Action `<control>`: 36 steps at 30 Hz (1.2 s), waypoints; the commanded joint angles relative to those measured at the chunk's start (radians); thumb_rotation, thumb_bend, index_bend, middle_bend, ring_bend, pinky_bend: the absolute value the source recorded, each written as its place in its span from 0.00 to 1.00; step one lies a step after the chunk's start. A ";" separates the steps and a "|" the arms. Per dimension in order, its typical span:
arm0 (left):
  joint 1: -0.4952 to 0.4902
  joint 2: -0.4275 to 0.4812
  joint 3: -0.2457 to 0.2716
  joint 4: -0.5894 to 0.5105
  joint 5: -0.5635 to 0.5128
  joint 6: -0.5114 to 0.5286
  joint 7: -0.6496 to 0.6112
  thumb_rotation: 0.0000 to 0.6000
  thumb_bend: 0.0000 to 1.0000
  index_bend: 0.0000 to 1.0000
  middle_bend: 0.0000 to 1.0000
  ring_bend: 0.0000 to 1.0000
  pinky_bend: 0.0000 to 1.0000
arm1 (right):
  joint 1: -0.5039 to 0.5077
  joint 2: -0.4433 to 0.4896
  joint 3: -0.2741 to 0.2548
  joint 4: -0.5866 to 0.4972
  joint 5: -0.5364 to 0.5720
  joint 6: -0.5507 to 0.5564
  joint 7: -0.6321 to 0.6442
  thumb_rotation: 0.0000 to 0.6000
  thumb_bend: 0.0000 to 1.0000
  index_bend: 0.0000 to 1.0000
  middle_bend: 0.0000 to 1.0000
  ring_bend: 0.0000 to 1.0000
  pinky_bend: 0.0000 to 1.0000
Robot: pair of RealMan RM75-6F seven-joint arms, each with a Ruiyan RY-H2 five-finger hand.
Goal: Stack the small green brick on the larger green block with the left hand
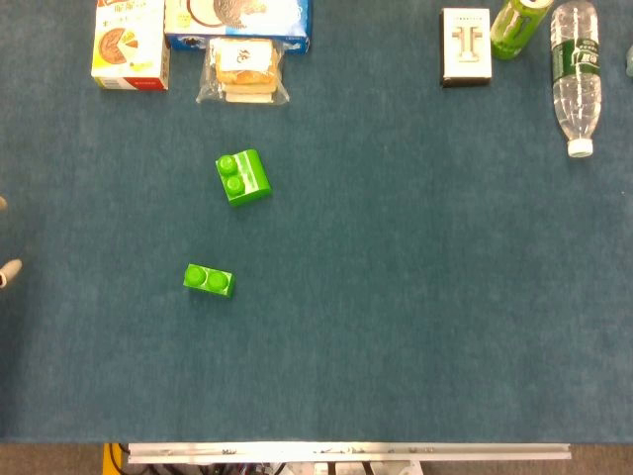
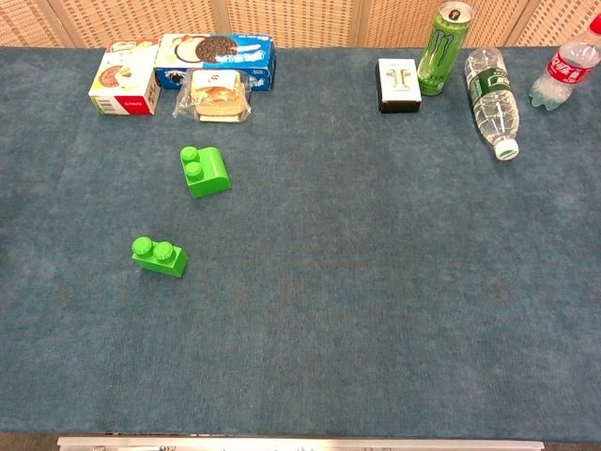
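**Two green bricks sitting apart, hands barely showing**

We've got the small brick [image 1: 209, 280] lying left of center on the blue table [image 1: 415, 297], nothing touching it. The larger block [image 1: 243, 177] sits a bit above and right of it, well apart. At the far left edge of the head view we only catch pale fingertips [image 1: 8, 272] of the left hand, so we can't tell their state. Right hand isn't showing anywhere. Along the top: snack boxes [image 2: 127, 75], a wrapped sandwich [image 2: 214, 97], a green can [image 2: 444, 38], bottles [image 2: 492, 103].
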 commanded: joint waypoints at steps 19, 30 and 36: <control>0.000 0.020 0.046 -0.003 0.109 0.035 -0.176 1.00 0.00 0.13 0.33 0.24 0.49 | 0.010 0.015 -0.006 -0.015 -0.017 -0.012 0.047 1.00 0.19 0.24 0.32 0.27 0.48; -0.069 0.059 0.081 -0.109 0.176 -0.061 -0.189 1.00 0.00 0.18 0.05 0.00 0.13 | -0.024 0.043 0.010 -0.028 -0.011 0.062 0.071 1.00 0.19 0.28 0.32 0.27 0.46; -0.122 0.095 0.072 -0.207 0.148 -0.148 -0.146 1.00 0.00 0.14 0.00 0.00 0.09 | -0.040 0.057 0.016 -0.033 -0.008 0.090 0.092 1.00 0.19 0.28 0.33 0.27 0.46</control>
